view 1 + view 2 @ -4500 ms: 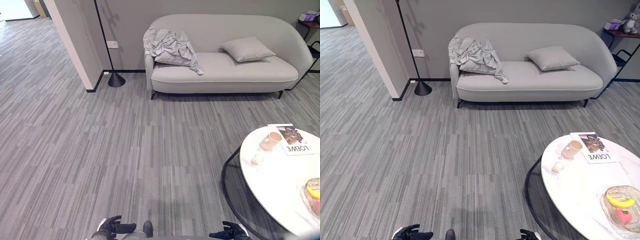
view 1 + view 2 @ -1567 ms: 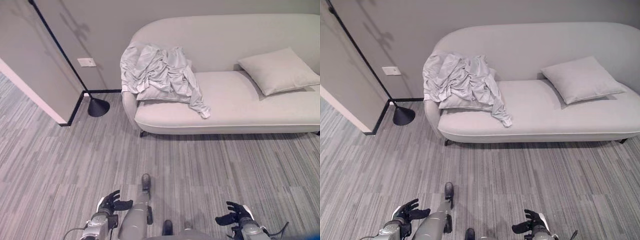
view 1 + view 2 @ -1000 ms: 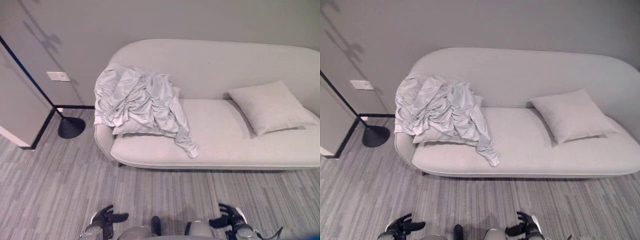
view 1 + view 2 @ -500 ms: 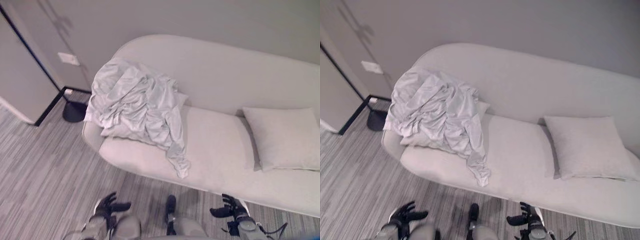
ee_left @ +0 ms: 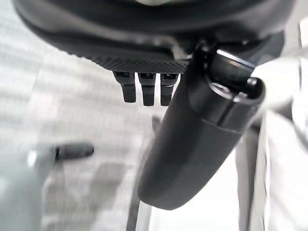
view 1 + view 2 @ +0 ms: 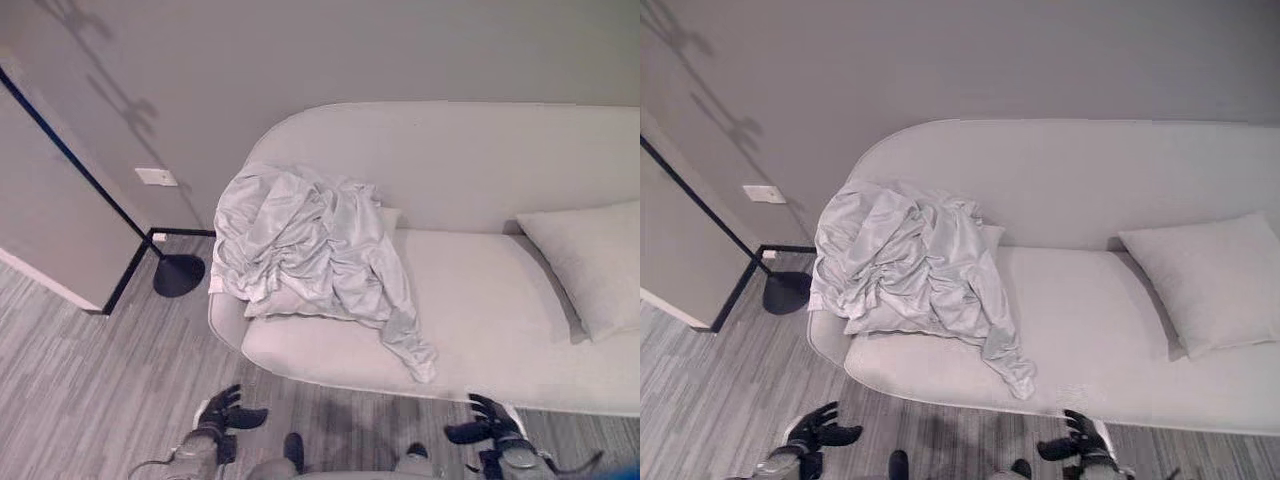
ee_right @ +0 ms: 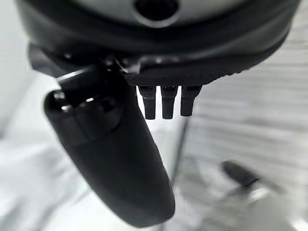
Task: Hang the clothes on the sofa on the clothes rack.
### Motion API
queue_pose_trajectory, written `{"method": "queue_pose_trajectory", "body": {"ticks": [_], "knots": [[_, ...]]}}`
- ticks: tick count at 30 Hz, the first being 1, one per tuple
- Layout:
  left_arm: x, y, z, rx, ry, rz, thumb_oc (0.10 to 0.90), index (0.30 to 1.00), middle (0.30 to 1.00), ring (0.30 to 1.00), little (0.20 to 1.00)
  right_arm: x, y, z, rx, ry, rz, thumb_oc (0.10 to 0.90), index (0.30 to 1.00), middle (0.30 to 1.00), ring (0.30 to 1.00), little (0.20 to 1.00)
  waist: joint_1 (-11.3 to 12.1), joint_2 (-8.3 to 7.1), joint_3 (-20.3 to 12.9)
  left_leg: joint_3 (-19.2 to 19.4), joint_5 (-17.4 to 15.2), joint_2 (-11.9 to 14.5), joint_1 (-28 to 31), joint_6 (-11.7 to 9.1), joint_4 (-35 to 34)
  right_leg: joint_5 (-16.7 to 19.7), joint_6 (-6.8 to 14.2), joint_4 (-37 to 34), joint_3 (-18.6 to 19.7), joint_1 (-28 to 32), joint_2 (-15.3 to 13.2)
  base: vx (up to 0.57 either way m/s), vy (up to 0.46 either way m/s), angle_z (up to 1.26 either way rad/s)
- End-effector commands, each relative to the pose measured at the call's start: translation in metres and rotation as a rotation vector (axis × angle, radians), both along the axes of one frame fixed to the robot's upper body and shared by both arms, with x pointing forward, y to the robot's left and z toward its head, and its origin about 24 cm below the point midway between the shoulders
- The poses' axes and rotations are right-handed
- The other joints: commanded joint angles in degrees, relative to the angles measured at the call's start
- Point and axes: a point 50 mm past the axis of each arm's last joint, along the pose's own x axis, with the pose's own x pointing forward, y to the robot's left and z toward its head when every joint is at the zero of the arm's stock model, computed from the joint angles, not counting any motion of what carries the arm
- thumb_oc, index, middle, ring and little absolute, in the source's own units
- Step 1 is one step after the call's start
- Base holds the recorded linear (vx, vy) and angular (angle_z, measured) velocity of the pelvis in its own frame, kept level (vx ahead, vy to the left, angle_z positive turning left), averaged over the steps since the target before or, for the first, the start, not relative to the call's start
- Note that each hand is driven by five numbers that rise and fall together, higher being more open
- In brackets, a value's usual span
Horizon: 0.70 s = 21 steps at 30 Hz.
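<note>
A crumpled pale grey garment lies heaped over the left end of a light grey sofa, one sleeve trailing toward the seat's front edge. It also covers part of a cushion beneath it. My left hand hangs low near the floor in front of the sofa's left end, fingers relaxed and holding nothing. My right hand hangs low before the seat's middle, likewise open and empty. Both hands are well short of the garment. In the wrist views the fingers and fingers hang straight.
A grey cushion rests on the sofa's right part. A black floor lamp's round base stands on the striped grey carpet left of the sofa, its thin pole slanting up along the wall. A wall corner juts out at left.
The camera has come much closer to the sofa and swung about; the garment now fills the middle. Both hands stay low and open, holding nothing.
</note>
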Motion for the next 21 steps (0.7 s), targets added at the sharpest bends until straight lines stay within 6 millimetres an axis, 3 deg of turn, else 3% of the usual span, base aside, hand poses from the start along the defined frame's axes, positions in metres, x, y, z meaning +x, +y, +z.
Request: {"method": "queue_pose_trajectory", "body": {"ticks": [1, 2, 3, 4, 6, 9, 11, 12, 13, 14, 15, 16, 18, 21], "knots": [[0.035, 0.022, 0.033, 0.087, -0.205, -0.015, 0.8, 0.9, 0.9, 0.9, 0.9, 0.065, -0.023, 0.064, -0.182, -0.317, 0.074, 0.8, 0.9, 0.9, 0.9, 0.9, 1.2, -1.05, 3.3, 0.7, -3.8, 3.3, -0.5, -2.2, 0.5, 2.1, 1.0, -5.6, 1.8, 5.2, 5.9, 0.06, 0.095, 0.3], [0.039, 0.022, 0.036, 0.089, -0.226, -0.007, 0.8, 0.9, 0.9, 0.9, 0.9, 0.074, -0.027, 0.078, -0.216, -0.371, 0.087, 0.8, 0.9, 0.9, 0.9, 0.9, 0.9, -0.99, 3.9, 0.5, -4.1, 2.9, -0.1, -2.1, 0.5, 0.9, 0.7, -6.0, 2.2, 3.4, 8.7, 0.08, 0.07, 0.05], [0.053, 0.023, 0.05, 0.103, -0.305, -0.008, 0.8, 0.9, 0.9, 0.9, 0.9, 0.09, -0.035, 0.105, -0.291, -0.464, 0.107, 0.8, 0.9, 0.9, 0.9, 0.9, 0.5, -1.36, 4.9, 0.1, -4.7, 1.6, 0.9, -1.7, 0.5, 1.5, 0.6, -9.1, 3.4, 1.6, 12.9, 0.05, 0.031, 0.12], [0.053, 0.023, 0.05, 0.103, -0.305, -0.008, 0.8, 0.9, 0.9, 0.9, 0.9, 0.09, -0.035, 0.105, -0.291, -0.464, 0.106, 0.8, 0.9, 0.9, 0.9, 0.9, 0.5, -1.36, 4.8, 0.1, -4.6, 1.6, 0.7, -1.7, 0.5, 1.7, 0.6, -9.3, 3.4, 1.6, 12.9, 0.08, 0.003, 0.05], [0.072, 0.016, 0.073, 0.096, -0.434, -0.052, 0.8, 0.9, 0.9, 0.9, 0.9, 0.097, -0.053, 0.135, -0.381, -0.541, 0.099, 0.8, 0.9, 0.9, 0.9, 0.9, 0.1, -1.85, 4.8, -1.8, -5.6, -0.2, 1.6, -1.3, 0.5, 2.7, 0.8, -15.2, 8.5, 4.0, 15.4, 0.16, -0.012, 0.37], [0.092, 0.011, 0.111, 0.098, -0.622, -0.117, 0.8, 0.9, 0.9, 0.9, 0.9, 0.113, -0.069, 0.185, -0.476, -0.682, 0.103, 0.8, 0.9, 0.9, 0.9, 0.9, 0.6, -1.76, 2.7, -2.7, -6.3, -0.3, 2.6, -1.1, 0.5, 4.3, 1.4, -19.7, 7.8, 7.1, 15.8, 0.21, -0.047, 0.43], [0.097, 0.01, 0.117, 0.099, -0.648, -0.127, 0.8, 0.9, 0.9, 0.9, 0.9, 0.119, -0.07, 0.196, -0.489, -0.713, 0.114, 0.8, 0.9, 0.9, 0.9, 0.9, 0.8, -1.73, 2.2, -2.9, -6.3, -0.2, 2.7, -1.1, 0.5, 4.0, 1.4, -19.7, 7.4, 7.3, 15.9, 0.14, -0.048, 0.12], [0.118, 0.003, 0.146, 0.113, -0.77, -0.176, 0.8, 0.9, 0.9, 0.9, 0.9, 0.14, -0.066, 0.232, -0.526, -0.806, 0.162, 0.8, 0.9, 0.9, 0.9, 0.9, 1.0, -1.6, 1.9, -3.5, -6.2, 0.2, 2.3, -1.4, 0.5, 3.4, 1.8, -19.7, 6.4, 7.5, 15.7, 0.13, -0.056, 0.19], [0.132, -0.006, 0.165, 0.116, -0.847, -0.224, 0.8, 0.9, 0.9, 0.9, 0.9, 0.155, -0.061, 0.251, -0.536, -0.85, 0.192, 0.8, 0.9, 0.9, 0.9, 0.9, 1.4, -1.62, 2.2, -3.8, -6.1, 0.4, 1.6, -1.7, 0.5, 3.2, 1.8, -19.7, 5.8, 7.2, 15.6, 0.07, -0.046, 0.12], [0.14, -0.01, 0.178, 0.126, -0.896, -0.251, 0.8, 0.9, 0.9, 0.9, 0.9, 0.165, -0.057, 0.264, -0.524, -0.888, 0.198, 0.8, 0.9, 0.9, 0.9, 0.9, 1.4, -1.56, 2.6, -4.1, -5.9, 0.4, 1.0, -1.9, 0.5, 3.2, 1.9, -19.7, 5.5, 6.7, 15.6, -0.01, -0.014, 0.13], [0.14, -0.01, 0.178, 0.126, -0.896, -0.25, 0.8, 0.9, 0.9, 0.9, 0.9, 0.165, -0.057, 0.264, -0.524, -0.888, 0.199, 0.8, 0.9, 0.9, 0.9, 0.9, 1.4, -1.55, 2.6, -4.1, -5.8, 0.4, 1.0, -1.9, 0.5, 3.2, 1.9, -19.7, 5.5, 6.7, 15.6, -0.08, -0.014, 0.09], [0.154, -0.018, 0.203, 0.157, -0.989, -0.293, 0.8, 0.9, 0.9, 0.9, 0.9, 0.182, -0.047, 0.278, -0.453, -0.944, 0.19, 0.8, 0.9, 0.9, 0.9, 0.9, 1.9, -1.48, 3.5, -4.5, -5.3, 0.5, -0.6, -2.1, 0.5, 3.5, 2.0, -19.7, 5.2, 5.4, 15.6, -0.11, -0.014, 0.09], [0.166, -0.019, 0.232, 0.223, -1.087, -0.312, 0.8, 0.9, 0.9, 0.9, 0.9, 0.196, -0.039, 0.298, -0.385, -1.018, 0.165, 0.8, 0.9, 0.9, 0.9, 0.9, 2.3, -1.51, 4.5, -4.9, -4.8, 0.6, -2.6, -2.5, 0.5, 3.8, 2.0, -19.7, 4.7, 3.6, 15.6, -0.13, -0.019, 0.15], [0.183, -0.024, 0.273, 0.272, -1.227, -0.309, 0.8, 0.9, 0.9, 0.9, 0.9, 0.214, -0.028, 0.344, -0.327, -1.149, 0.141, 0.8, 0.9, 0.9, 0.9, 0.9, 2.8, -1.52, 6.5, -5.4, -3.5, 0.6, -6.7, -3.0, 0.5, 4.8, 2.2, -19.7, 4.9, -0.3, 15.6, -0.13, -0.015, 0.2]]}}
